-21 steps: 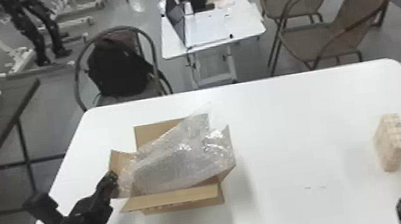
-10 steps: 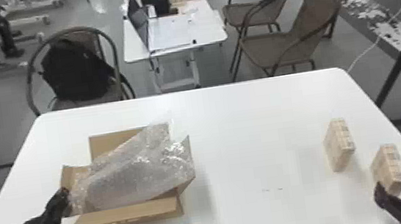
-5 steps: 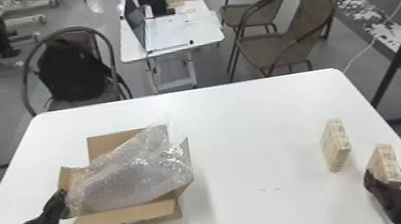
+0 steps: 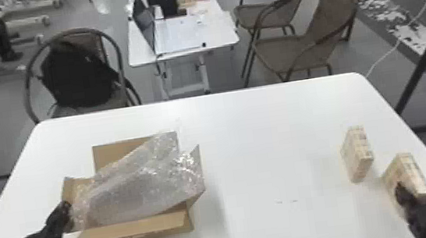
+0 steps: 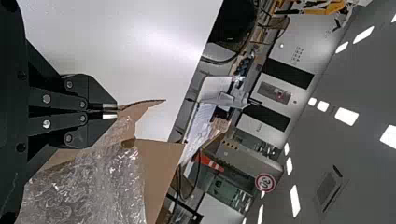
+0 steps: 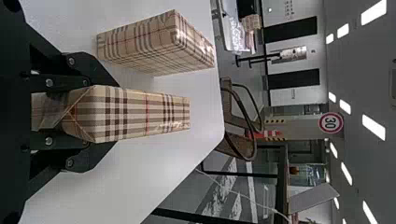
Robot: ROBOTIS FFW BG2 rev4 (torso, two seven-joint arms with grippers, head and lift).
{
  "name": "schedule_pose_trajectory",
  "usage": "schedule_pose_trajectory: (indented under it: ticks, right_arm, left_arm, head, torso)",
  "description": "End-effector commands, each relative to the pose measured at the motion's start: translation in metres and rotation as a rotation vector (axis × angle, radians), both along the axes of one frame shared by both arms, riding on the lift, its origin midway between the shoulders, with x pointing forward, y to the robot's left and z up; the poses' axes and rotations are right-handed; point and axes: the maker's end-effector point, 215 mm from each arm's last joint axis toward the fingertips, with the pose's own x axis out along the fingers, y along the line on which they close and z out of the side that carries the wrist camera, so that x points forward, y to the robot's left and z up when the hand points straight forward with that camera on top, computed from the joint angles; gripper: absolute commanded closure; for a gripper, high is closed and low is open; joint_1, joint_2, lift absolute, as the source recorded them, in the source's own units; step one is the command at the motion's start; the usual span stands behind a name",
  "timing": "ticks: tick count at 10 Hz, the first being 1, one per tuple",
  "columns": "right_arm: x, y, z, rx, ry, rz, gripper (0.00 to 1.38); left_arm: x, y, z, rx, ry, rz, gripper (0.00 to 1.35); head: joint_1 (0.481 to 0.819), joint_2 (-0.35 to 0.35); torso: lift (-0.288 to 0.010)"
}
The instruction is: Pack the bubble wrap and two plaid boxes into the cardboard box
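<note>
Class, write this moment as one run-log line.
left gripper: at cardboard box flap | right gripper: around nearer plaid box | other plaid box: on table | bubble wrap: in cardboard box, bulging out

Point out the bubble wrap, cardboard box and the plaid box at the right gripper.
Bubble wrap (image 4: pixel 135 193), head view: middle of its sheet.
Cardboard box (image 4: pixel 132 228), head view: its near flap.
Plaid box (image 6: pixel 135 115), right wrist view: its face toward the camera.
</note>
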Motion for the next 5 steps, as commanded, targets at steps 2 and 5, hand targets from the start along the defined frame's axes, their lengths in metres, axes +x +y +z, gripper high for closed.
schedule_pose_trajectory:
  ticks: [2,5]
  right_arm:
    - [-0.006,0.037,0.04,0.087,-0.07,0.056,1.11]
    - [0.017,0.162,0.127,0.239,-0.121,0.354,1.11]
  left_arm:
    - [0.003,-0.005,0.001,-0.002,-0.003,-0.007,1.2]
    - [-0.001,0.001,0.0,0.003,0.0,0.004,1.2]
  head:
    - [0.695,0.046]
    - [0.695,0.135]
  torso:
    - [-0.05]
    - [-0.05]
